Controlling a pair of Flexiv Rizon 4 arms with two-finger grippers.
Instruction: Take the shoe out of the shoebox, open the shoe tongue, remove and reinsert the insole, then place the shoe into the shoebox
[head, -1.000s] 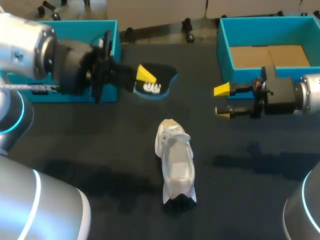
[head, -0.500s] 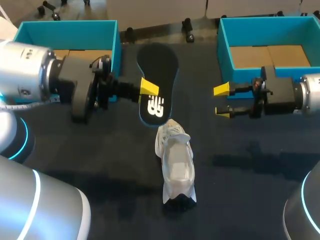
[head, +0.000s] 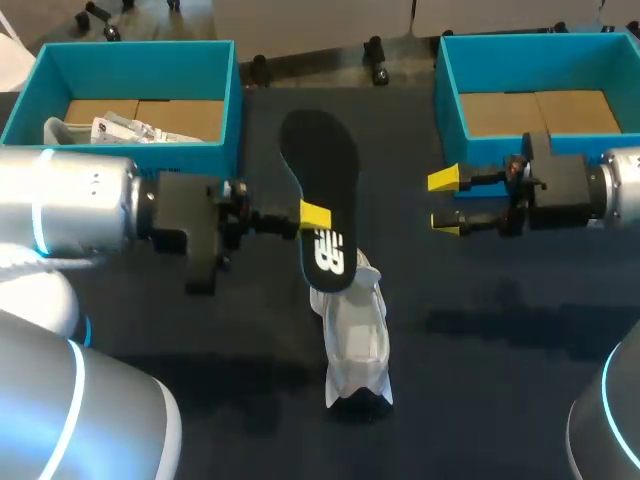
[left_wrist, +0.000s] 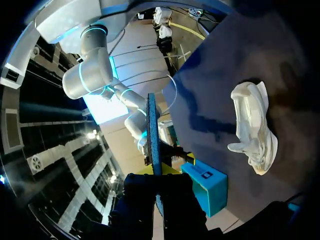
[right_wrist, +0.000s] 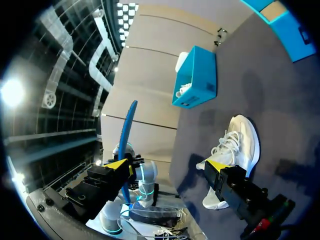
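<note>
My left gripper (head: 313, 215) is clamped on the flat black insole with a white logo and blue edge (head: 322, 190), pinching it at its side near the logo end. The insole is held off the dark desk (head: 500, 330). From my left wrist it stands edge-on between my fingers as a thin blue strip (left_wrist: 152, 130).

The white lace-up shoe (head: 355, 335) lies on the desk just past my left gripper's tips. From above, the insole's logo end overlaps the shoe's nearest end. From the left wrist, the shoe (left_wrist: 255, 127) sits off to one side of the gripper.

My right gripper (head: 444, 204) hangs above the desk with its fingers spread wide and nothing between them. Seen from the right wrist, the shoe (right_wrist: 232, 150) is ahead of it, beside one finger.

The left teal cardboard shoebox (head: 135, 52) is behind my left arm with white contents inside. The right teal cardboard shoebox (head: 448, 90) is just beside my right gripper.
</note>
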